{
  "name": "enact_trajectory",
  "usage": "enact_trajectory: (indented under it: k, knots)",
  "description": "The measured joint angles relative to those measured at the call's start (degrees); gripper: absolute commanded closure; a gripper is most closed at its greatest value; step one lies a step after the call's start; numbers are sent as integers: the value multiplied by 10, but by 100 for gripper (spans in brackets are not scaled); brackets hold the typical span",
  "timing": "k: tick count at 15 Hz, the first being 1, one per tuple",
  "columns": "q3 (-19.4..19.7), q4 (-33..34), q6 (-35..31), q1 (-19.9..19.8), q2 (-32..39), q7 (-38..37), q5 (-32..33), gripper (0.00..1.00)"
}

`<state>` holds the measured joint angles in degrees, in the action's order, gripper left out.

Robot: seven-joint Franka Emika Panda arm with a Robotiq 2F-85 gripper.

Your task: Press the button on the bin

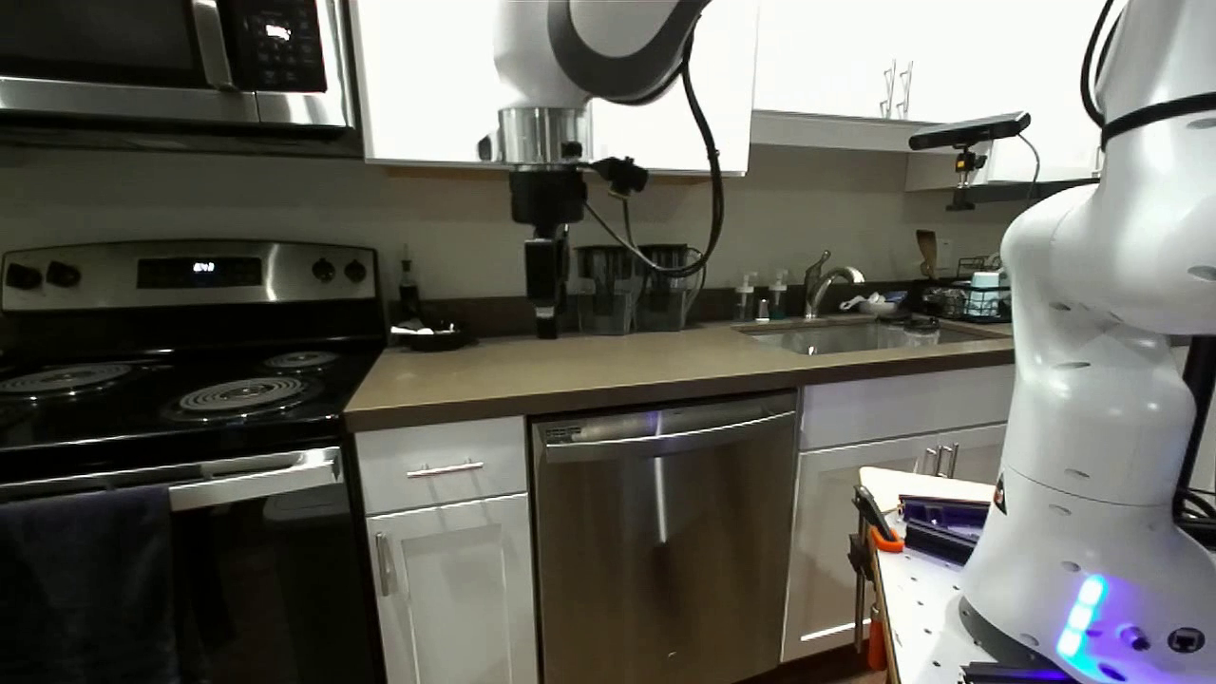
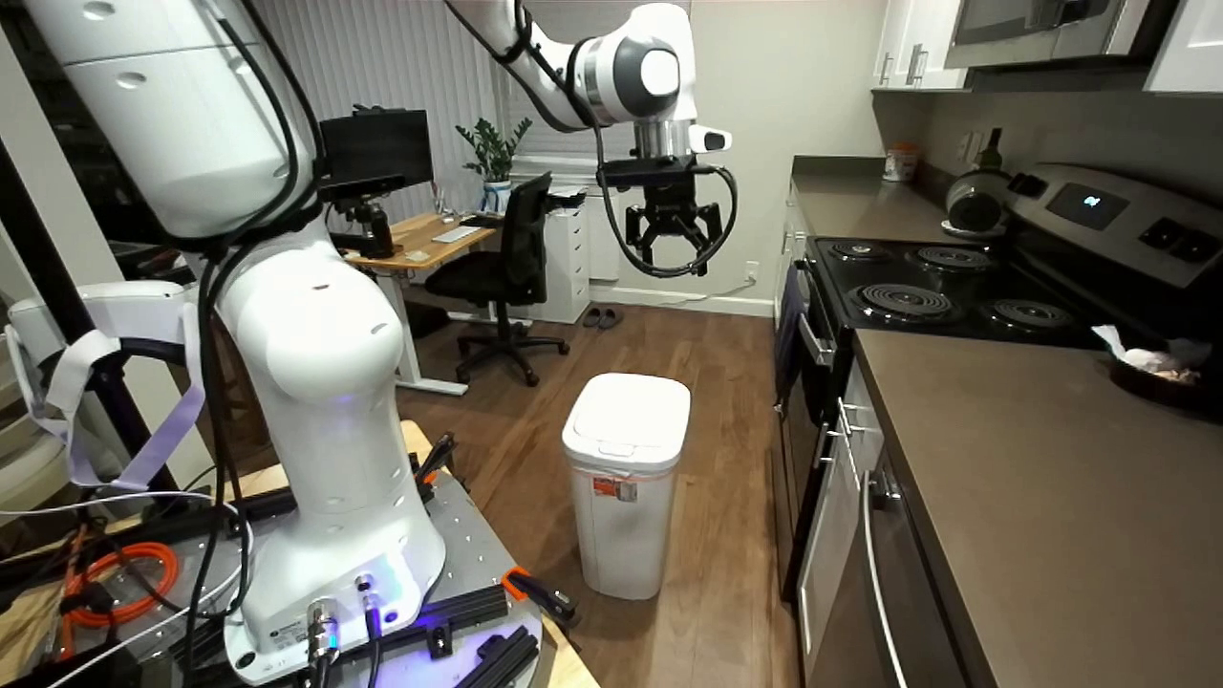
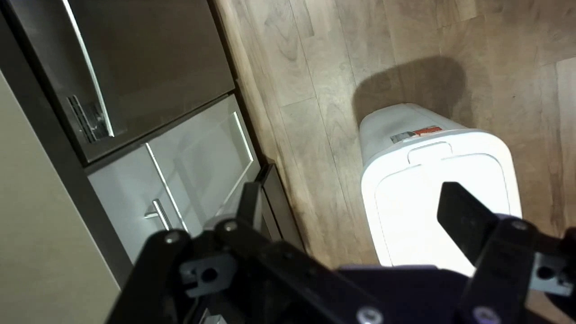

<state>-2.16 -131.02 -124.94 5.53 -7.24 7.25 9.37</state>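
The white bin (image 2: 626, 535) stands upright on the wood floor, with its lid (image 2: 631, 406) closed. The bin also shows in the wrist view (image 3: 396, 123), with an orange and grey label on its side. The button (image 3: 429, 152) is a rounded tab at the lid's edge, on the label side; it shows faintly in an exterior view (image 2: 617, 449). My gripper (image 2: 675, 266) is open and empty, high above the bin and apart from it. In the wrist view its fingers (image 3: 348, 198) are wide apart, the right one overlapping the lid. It also hangs in an exterior view (image 1: 545, 323), where the bin is out of view.
A brown counter (image 2: 1032, 497) with a dishwasher (image 1: 665, 541) and a stove (image 2: 908, 287) runs along one side of the bin. The robot's base table (image 2: 478, 545) is on the other side. An office chair (image 2: 506, 258) and a desk (image 2: 430, 239) stand farther back.
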Motion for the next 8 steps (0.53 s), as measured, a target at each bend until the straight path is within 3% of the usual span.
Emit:
enact_trajectory:
  k: [8]
  knots:
    - [-43,183,-11,18,220,26,2,0]
